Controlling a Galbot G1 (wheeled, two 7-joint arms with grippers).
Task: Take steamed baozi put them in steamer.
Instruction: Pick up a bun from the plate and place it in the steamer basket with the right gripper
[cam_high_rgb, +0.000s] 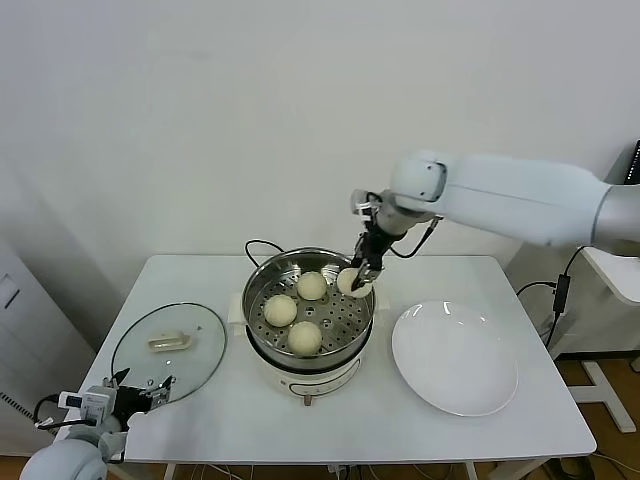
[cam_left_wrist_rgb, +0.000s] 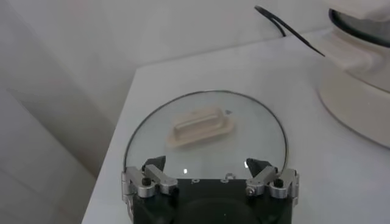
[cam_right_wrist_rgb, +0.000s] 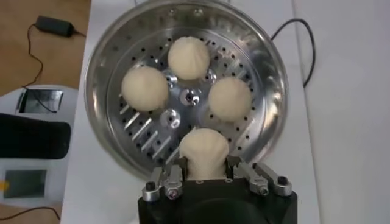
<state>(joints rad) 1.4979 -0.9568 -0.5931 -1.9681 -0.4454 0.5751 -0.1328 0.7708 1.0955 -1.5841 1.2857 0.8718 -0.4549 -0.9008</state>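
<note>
The steel steamer (cam_high_rgb: 262, 292) stands on its white pot base at the table's middle and holds three cream baozi (cam_high_rgb: 281, 310), (cam_high_rgb: 312, 286), (cam_high_rgb: 305, 338). My right gripper (cam_high_rgb: 357, 276) is shut on a fourth baozi (cam_high_rgb: 351, 283) and holds it over the steamer's right rim. In the right wrist view the held baozi (cam_right_wrist_rgb: 203, 153) is pinched between the fingers, above the perforated floor of the steamer (cam_right_wrist_rgb: 268, 109), with the three others (cam_right_wrist_rgb: 144, 87), (cam_right_wrist_rgb: 189, 57), (cam_right_wrist_rgb: 230, 98) beyond it. My left gripper (cam_high_rgb: 140, 393) is open and idle at the table's front left.
A flat white plate (cam_high_rgb: 455, 358) lies right of the steamer. A round glass lid (cam_high_rgb: 170, 352) lies at the left, just beyond the left gripper (cam_left_wrist_rgb: 207, 170); it also shows in the left wrist view (cam_left_wrist_rgb: 207, 131). A black cord (cam_high_rgb: 262, 244) runs behind the pot.
</note>
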